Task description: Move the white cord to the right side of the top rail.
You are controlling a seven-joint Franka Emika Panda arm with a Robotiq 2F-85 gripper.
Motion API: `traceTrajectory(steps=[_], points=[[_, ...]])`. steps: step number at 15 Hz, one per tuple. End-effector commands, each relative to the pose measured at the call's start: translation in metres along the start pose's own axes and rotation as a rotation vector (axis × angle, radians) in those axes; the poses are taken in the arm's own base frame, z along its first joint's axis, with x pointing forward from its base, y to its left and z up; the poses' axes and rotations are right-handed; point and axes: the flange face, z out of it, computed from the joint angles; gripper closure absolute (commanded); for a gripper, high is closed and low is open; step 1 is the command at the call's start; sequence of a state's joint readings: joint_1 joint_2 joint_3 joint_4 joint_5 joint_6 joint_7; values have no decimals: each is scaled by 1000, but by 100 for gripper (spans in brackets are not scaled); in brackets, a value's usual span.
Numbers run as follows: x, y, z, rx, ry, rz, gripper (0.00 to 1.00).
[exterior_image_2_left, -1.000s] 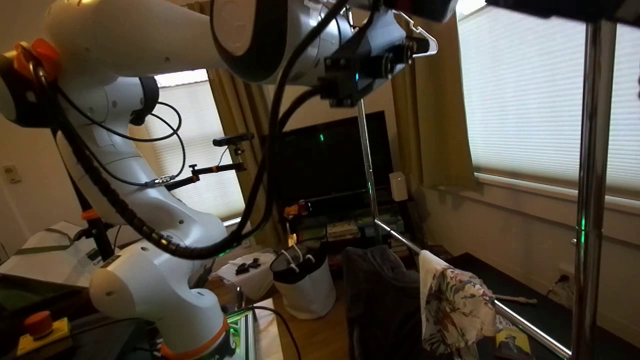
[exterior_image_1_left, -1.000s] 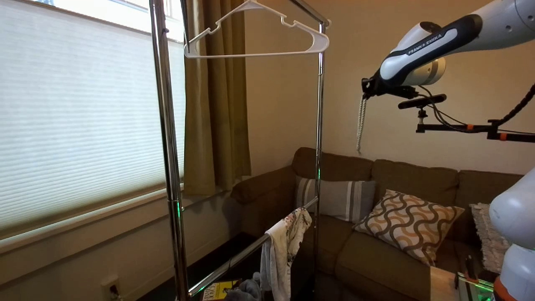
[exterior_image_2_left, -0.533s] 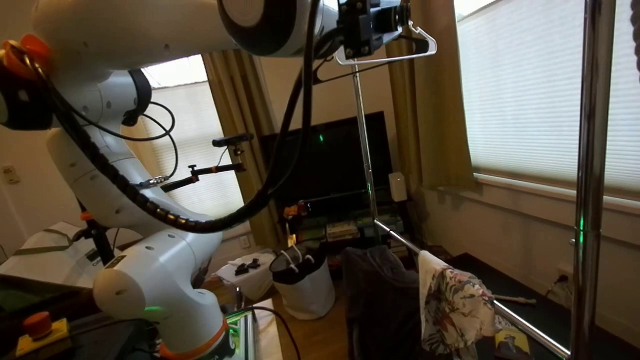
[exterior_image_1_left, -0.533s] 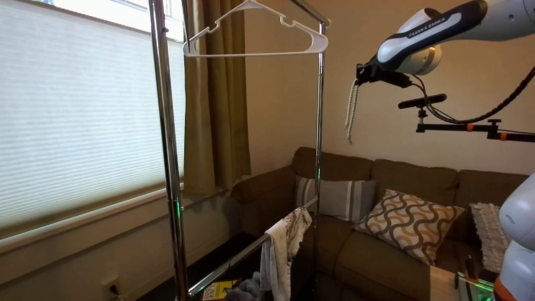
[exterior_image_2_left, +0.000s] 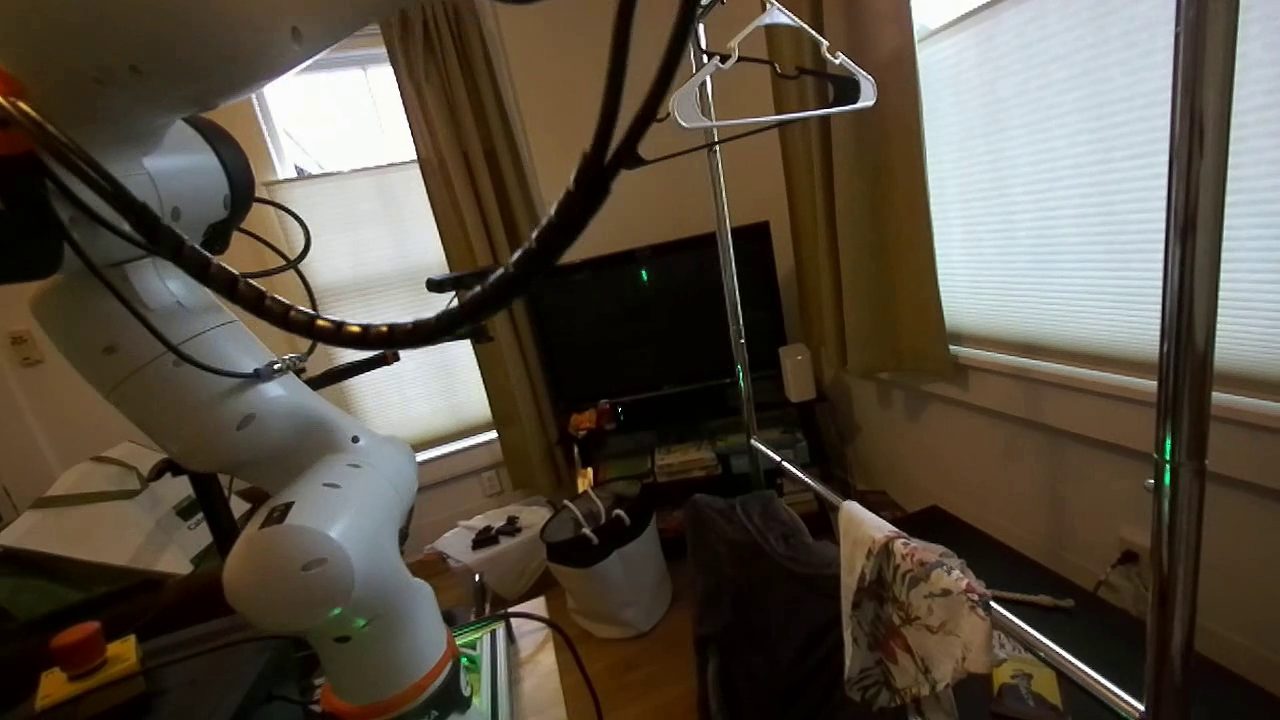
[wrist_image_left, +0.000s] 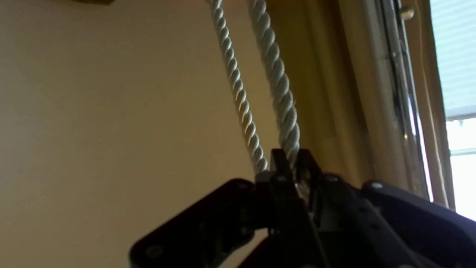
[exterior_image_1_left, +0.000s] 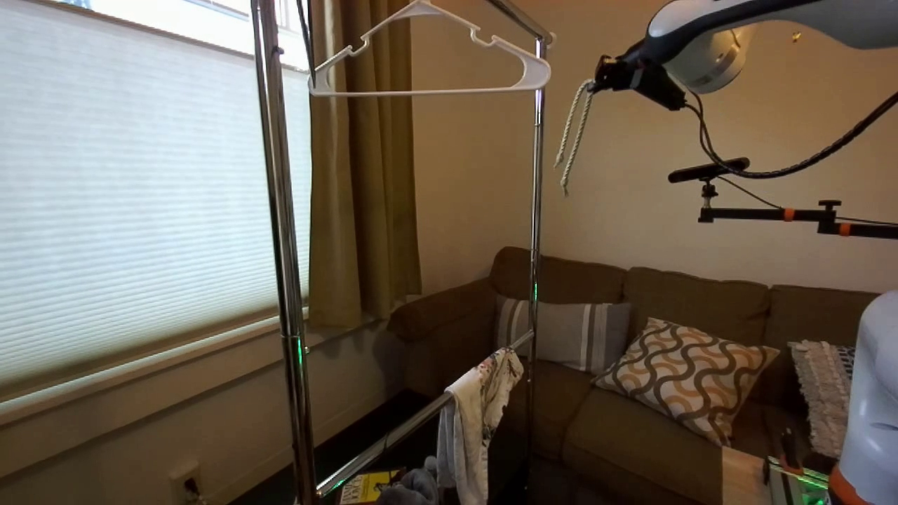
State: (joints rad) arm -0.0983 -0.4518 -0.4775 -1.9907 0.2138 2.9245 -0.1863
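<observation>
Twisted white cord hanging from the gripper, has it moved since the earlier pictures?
Yes: in an exterior view, the twisted white cord has risen and shifted toward the clothes rack's far chrome upright, narrowing the gap between them in the picture.

The twisted white cord (wrist_image_left: 279,79) hangs doubled, apart from the silver top rail (exterior_image_1_left: 520,17).

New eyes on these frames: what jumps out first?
Probably the white cord pinched in the gripper: its two lengths run up the middle of the wrist view and dangle below the gripper in an exterior view. Next, likely the white hanger near the top of the silver rack in both exterior views, then the floral cloth draped over the rack's lower bar.
</observation>
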Motion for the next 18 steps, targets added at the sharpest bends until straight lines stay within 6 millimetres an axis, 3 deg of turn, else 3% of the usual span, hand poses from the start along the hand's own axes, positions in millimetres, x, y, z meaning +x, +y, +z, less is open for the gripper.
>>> traceTrajectory(steps=[1, 2, 3, 4, 9, 14, 18], points=[[39, 13, -18, 44, 78, 3, 97], [25, 6, -13, 20, 55, -6, 89], [34, 9, -18, 23, 74, -2, 89], [38, 11, -20, 23, 83, 0, 97], [80, 4, -39, 46, 198, 1, 97], [120, -29, -42, 100, 273, -33, 97], [136, -51, -33, 156, 312, -66, 97]])
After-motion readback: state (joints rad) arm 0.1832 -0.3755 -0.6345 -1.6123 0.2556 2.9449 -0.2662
